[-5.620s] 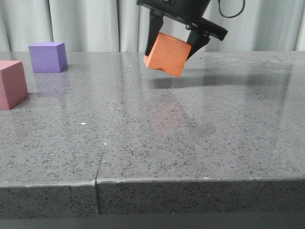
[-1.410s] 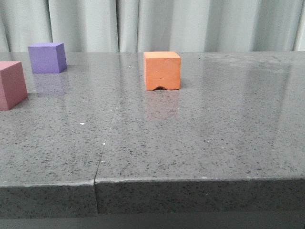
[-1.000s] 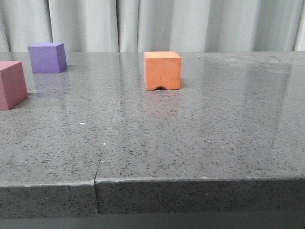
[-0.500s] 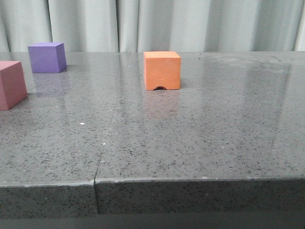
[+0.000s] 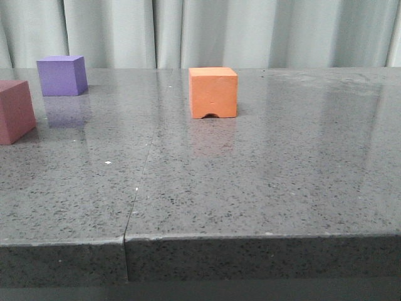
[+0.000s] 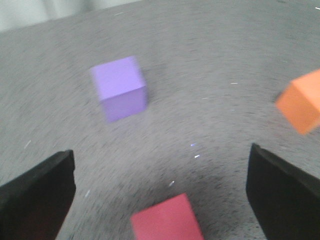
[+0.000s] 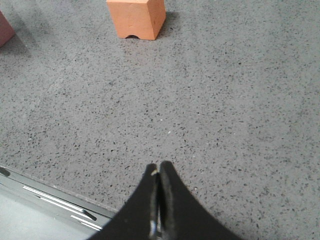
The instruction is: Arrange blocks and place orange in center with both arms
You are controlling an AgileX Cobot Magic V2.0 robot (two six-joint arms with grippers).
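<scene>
Orange cube (image 5: 213, 92) sits released on the bench (image 5: 263, 188), upright, notch down, well ahead of the clenched, empty right claw (image 7: 159, 172). Left claw (image 6: 160, 187) is spread wide above the pink-red cube (image 6: 167, 218), purple cube (image 6: 119, 87) beyond; motion blur. Step in hand, likely: left arm regrouping the side blocks around the orange. Next calls for descending squarely over pink-red. Versus earlier: orange was gripped aloft, tilted.

grey speckled stone tabletop (image 5: 263, 182) with purple cube (image 5: 61, 75), pink-red cube (image 5: 15, 111), orange cube (image 5: 213, 92)

Matte foam orange cube (image 5: 213, 92) sits on the glossy, speckled grey stone tabletop (image 5: 263, 182).
</scene>
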